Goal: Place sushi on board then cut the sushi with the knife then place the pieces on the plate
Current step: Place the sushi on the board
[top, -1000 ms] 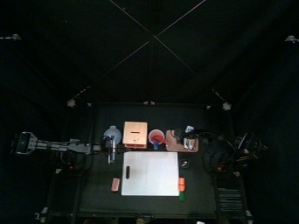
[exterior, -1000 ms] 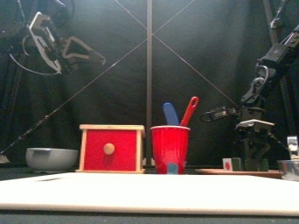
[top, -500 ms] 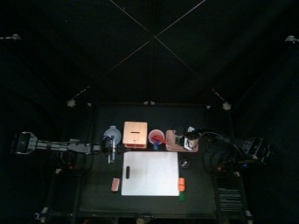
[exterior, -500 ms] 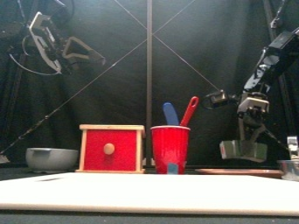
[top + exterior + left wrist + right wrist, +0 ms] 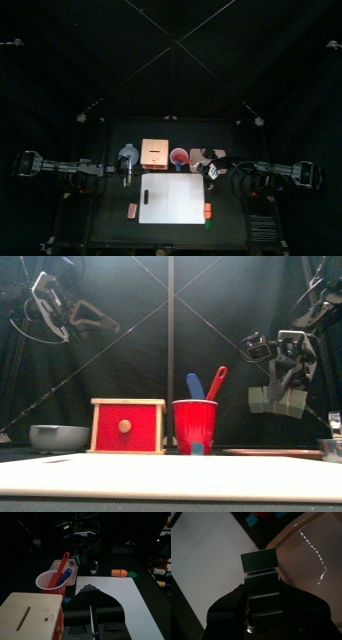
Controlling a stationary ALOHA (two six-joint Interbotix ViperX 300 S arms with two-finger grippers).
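1. Your right gripper (image 5: 277,404) is clamped on the sushi roll (image 5: 261,569), held above the pink tray (image 5: 308,567) right of centre in the top view, probably ready to carry it across.
2. The white cutting board (image 5: 171,197) waits at lower centre.
3. Your left gripper (image 5: 93,617), jaws together, rests at centre left, out of the way.
4. The black table (image 5: 107,230) sits inside black curtains (image 5: 171,60).

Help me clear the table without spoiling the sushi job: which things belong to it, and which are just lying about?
For the job: sushi roll in the right gripper, white board, red cup, blue knife, red knife, pink tray.

Lying about: wooden box, bowl, orange toy, green toy, small toy left of the board.
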